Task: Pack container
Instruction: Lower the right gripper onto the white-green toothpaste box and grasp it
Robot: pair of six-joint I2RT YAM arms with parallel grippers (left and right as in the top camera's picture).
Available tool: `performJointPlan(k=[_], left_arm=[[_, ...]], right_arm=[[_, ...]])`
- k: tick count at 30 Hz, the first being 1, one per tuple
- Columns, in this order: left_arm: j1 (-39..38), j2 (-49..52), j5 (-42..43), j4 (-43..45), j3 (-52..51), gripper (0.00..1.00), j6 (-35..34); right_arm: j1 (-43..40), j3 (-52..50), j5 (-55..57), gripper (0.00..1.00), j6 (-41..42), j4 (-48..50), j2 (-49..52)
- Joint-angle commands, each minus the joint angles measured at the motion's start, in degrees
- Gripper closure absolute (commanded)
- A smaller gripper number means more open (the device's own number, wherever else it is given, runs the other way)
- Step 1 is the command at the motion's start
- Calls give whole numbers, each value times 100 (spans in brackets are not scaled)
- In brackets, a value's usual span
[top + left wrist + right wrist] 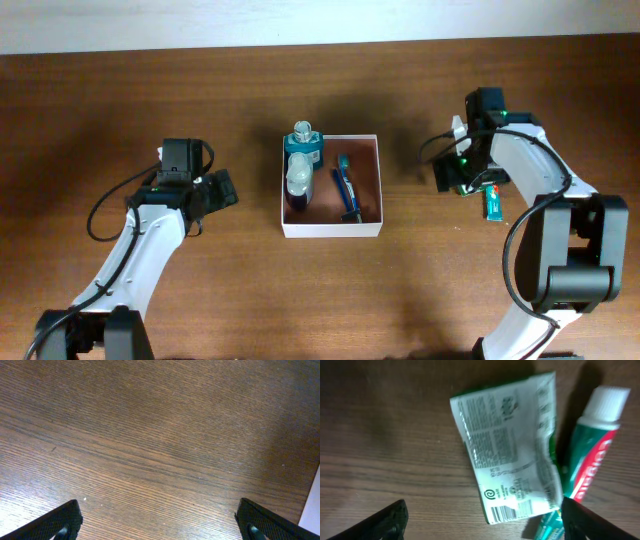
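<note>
Nearest to your right wrist camera are the two black fingers [387, 522] of the right claw [485, 522]. They stand wide apart and grip nothing. The left claw [160, 522] is also spread wide, and between its fingers you see only the bare wooden counter [160, 435].

The container [332, 229] stands on the counter about midway between the two claws. Its white walls are upright and its top is open.

Inside it, on the side nearer to the left claw, lies a blue-green bottle [303, 148]; its white cap reaches over the far wall. A clear bottle [298, 180] lies just beside it, touching it. On the side nearer to the right claw lies a blue toothbrush [345, 185].

A toothpaste tube [592, 455], green and red with a white cap, lies on the counter next to the right finger of the right claw.

A green-and-white packet [512, 450] lies flat directly under the right claw, between its fingers, and its edge touches the tube. You cannot tell whether the fingers touch the packet.
</note>
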Motion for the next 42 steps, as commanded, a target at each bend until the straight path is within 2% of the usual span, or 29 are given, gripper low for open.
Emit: performJointPlan(k=[1,9,13,22,29,40,42], left_arm=[[9,42,-39,-2,-28,1,50],[9,42,-39,-4,-28,1,50],[9,42,-39,-4,-28,1,50],[9,42,-39,-2,-28,1,50],[9,42,-39,-2,-28,1,50],[9,42,-39,-2,-28,1,50],[9,42,-39,-2,-28,0,50]], right_arm=[[0,-168,-57,7,-44,103,52],[0,-205,-79,4,-46,205,52],[4,-205,-658,2,-181,188,52],[-61,-203,-619,3,-186,188,52],[-216,-205,-483,3,516,389,52],[-219,-205,-487,4,737,811,52],[-221,-205,-472,8,916,826,52]])
